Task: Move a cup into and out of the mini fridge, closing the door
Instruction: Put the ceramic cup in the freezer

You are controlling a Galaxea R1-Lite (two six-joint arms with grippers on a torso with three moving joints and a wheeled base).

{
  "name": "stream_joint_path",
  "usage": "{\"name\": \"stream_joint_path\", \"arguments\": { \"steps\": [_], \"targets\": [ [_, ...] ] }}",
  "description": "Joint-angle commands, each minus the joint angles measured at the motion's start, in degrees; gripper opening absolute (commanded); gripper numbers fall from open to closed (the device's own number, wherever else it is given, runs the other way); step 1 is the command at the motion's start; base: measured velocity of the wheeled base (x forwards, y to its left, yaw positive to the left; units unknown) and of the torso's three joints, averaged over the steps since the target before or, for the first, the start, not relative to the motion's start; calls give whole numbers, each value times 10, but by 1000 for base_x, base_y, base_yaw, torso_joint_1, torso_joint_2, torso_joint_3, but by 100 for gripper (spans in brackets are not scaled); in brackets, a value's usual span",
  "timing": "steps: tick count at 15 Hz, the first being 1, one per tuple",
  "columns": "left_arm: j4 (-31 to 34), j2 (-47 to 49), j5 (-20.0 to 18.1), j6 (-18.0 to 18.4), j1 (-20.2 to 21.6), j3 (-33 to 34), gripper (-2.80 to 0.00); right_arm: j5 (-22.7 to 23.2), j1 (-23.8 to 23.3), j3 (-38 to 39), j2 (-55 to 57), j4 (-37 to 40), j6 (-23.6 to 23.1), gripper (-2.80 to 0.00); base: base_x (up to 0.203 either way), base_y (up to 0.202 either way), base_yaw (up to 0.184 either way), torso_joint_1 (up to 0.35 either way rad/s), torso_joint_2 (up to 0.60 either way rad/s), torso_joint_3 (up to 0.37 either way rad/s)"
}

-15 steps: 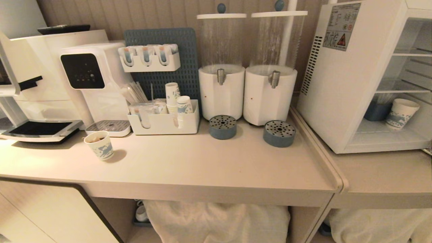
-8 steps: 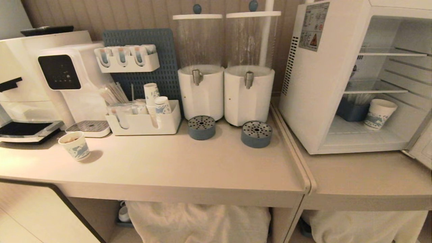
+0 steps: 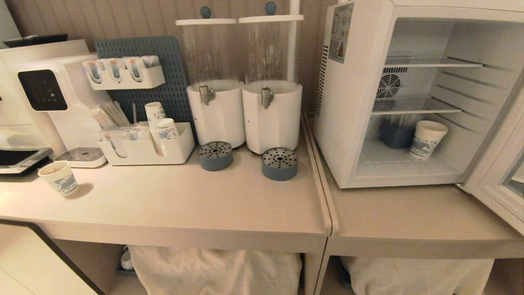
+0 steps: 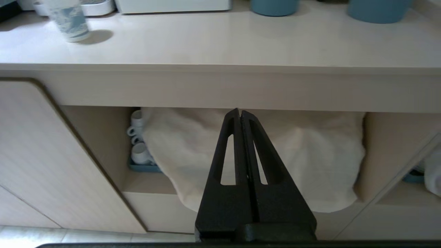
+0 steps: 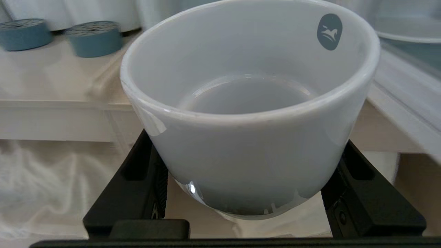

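While neither arm shows in the head view, the left gripper (image 4: 240, 113) hangs below the counter (image 3: 172, 205) edge, fingers pressed together, empty. Paper cup (image 3: 58, 178) at far left on the counter; two drink dispensers (image 3: 245, 114) mid-counter. Mini fridge (image 3: 352, 102) to the right, door (image 3: 499, 180) swung wide open, a patterned paper cup (image 3: 427, 139) on its floor. Right gripper (image 5: 248, 193) pinches the cup (image 5: 248, 103), white ceramic, upright, short of the counter.

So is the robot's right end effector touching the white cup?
Touching. The right wrist view shows the right end effector with a black finger pressed against each side of the white cup.
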Motion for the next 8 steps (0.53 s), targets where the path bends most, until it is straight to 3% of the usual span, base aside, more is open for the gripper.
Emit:
{"name": "stream_joint_path", "arguments": {
  "steps": [1, 5, 8],
  "targets": [
    [0, 0, 0, 0, 0, 0, -280, 0, 0, 10, 0, -1, 0, -280, 0, -108, -1, 5, 5, 0],
    [0, 0, 0, 0, 0, 0, -280, -2, 0, -21, 0, -10, 1, -280, 0, -14, 2, 2, 1, 1],
    [0, 0, 0, 0, 0, 0, -280, 21, 0, -226, 35, 64, 3, -280, 0, 0, 0, 0, 0, 0]
  ]
}}
